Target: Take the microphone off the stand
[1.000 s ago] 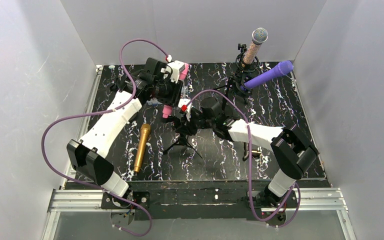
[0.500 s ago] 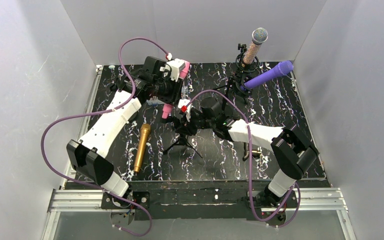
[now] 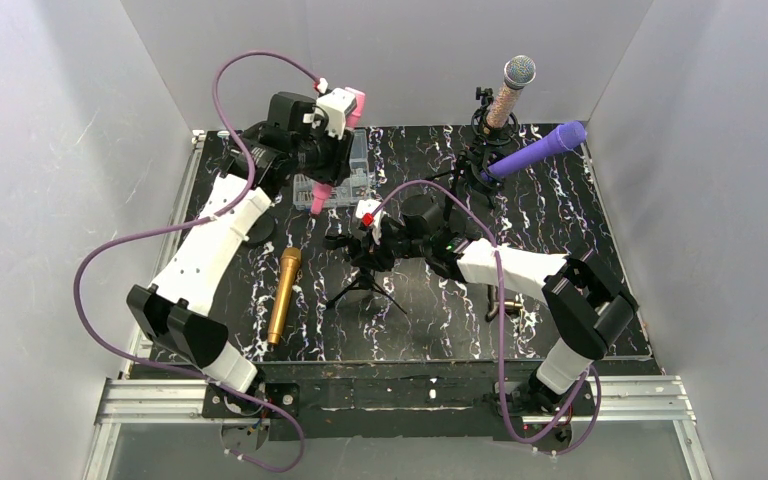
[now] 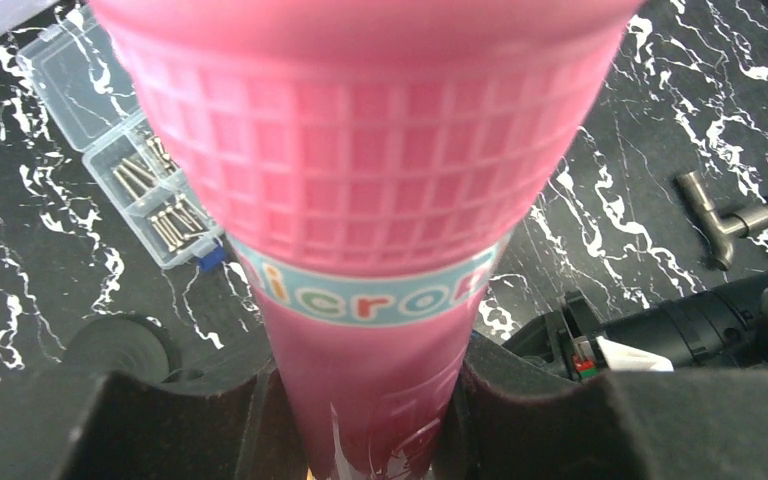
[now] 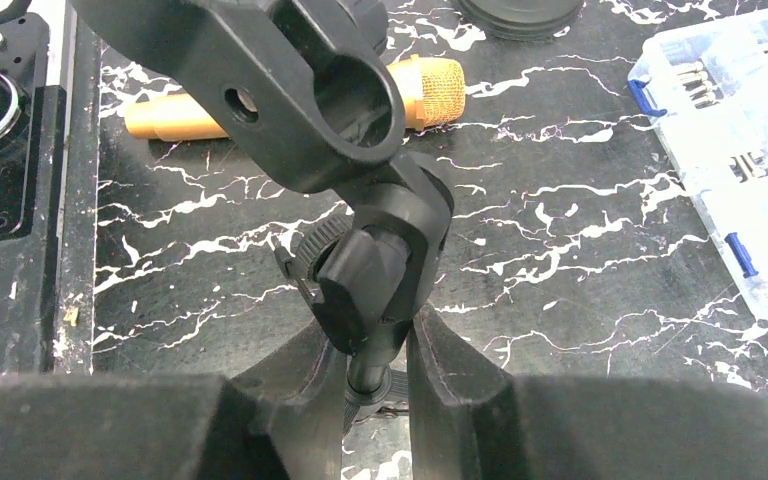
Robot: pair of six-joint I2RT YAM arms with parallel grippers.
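1. pink microphone is pinched by the left gripper, whose pads press on the slim handle just under the head. it hangs in the air, out of the stand and well above the worktop.
2. it looks like a light plastic toy: a moulded square-grid head, a pale band with coloured letters, and a smooth tapering handle.
3. right gripper is clamped on the thin stem of the stand, just below the tilt knob, probably to brace the tripod against tipping.
4. just above that gripper, the stand's clip is empty.
5. beyond it, a gold microphone lies flat on the worktop, with a clear parts box off to the side.
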